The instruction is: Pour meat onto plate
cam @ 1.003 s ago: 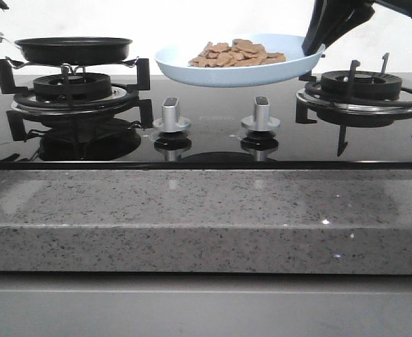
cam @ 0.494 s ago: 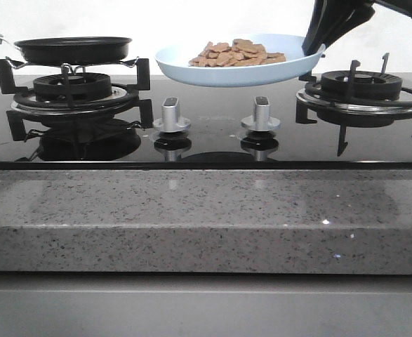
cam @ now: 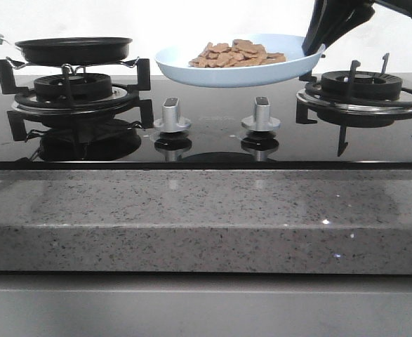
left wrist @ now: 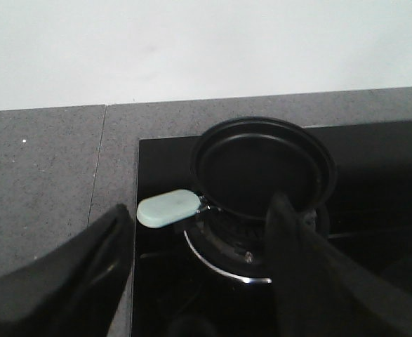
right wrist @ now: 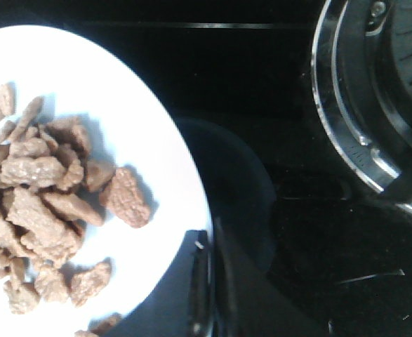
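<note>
The pale-blue plate [cam: 234, 74] hangs level in the air above the stove's middle, behind the two knobs. The meat [cam: 235, 53] lies heaped on it as small reddish-brown slices. My right gripper [cam: 313, 48] is shut on the plate's right rim. In the right wrist view the plate [right wrist: 135, 154] and the meat [right wrist: 44, 203] show, with the gripper [right wrist: 209, 281] pinching the rim. My left gripper [left wrist: 200, 206] is open and empty above the pale handle [left wrist: 167, 208] of the black frying pan [left wrist: 262, 168]. It is out of the front view.
The empty black pan [cam: 72, 49] sits on the left burner, its handle pointing left. The right burner [cam: 363, 88] with its raised grate is bare. Two silver knobs [cam: 171, 116] [cam: 260, 114] stand on the glass hob. A grey stone counter [cam: 206, 217] runs along the front.
My left gripper has drawn up and out of the front view's top left corner. The plate with the meat has stayed in place.
</note>
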You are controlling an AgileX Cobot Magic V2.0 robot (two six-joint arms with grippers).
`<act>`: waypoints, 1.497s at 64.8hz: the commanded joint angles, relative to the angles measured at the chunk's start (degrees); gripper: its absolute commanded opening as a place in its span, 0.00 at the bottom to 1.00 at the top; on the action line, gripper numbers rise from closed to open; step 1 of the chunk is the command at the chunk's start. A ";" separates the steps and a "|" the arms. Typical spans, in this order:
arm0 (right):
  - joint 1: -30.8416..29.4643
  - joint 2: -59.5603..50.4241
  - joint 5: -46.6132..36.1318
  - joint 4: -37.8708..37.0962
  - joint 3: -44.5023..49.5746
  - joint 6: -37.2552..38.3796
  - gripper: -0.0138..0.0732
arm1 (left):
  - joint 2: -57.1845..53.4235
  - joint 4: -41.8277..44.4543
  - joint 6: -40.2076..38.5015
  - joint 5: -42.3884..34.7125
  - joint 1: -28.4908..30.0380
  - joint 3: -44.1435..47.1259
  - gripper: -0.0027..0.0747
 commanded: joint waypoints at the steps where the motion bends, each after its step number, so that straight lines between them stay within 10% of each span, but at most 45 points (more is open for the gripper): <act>1: -0.37 -3.32 -2.78 1.25 -1.49 -0.36 0.08 | -4.85 6.31 -7.35 -2.73 -3.10 2.76 0.56; 33: -0.37 -2.35 -8.19 1.81 -2.72 -1.71 0.08 | -12.99 7.15 -9.02 -1.00 -4.47 17.72 0.56; 74: -0.37 22.28 3.30 3.32 -30.96 -2.14 0.09 | -12.89 7.83 -9.02 -2.32 -4.47 17.72 0.56; 97: -0.68 20.77 5.46 -0.70 -32.22 -2.14 0.62 | -12.89 8.77 -9.02 -2.79 -4.47 17.72 0.56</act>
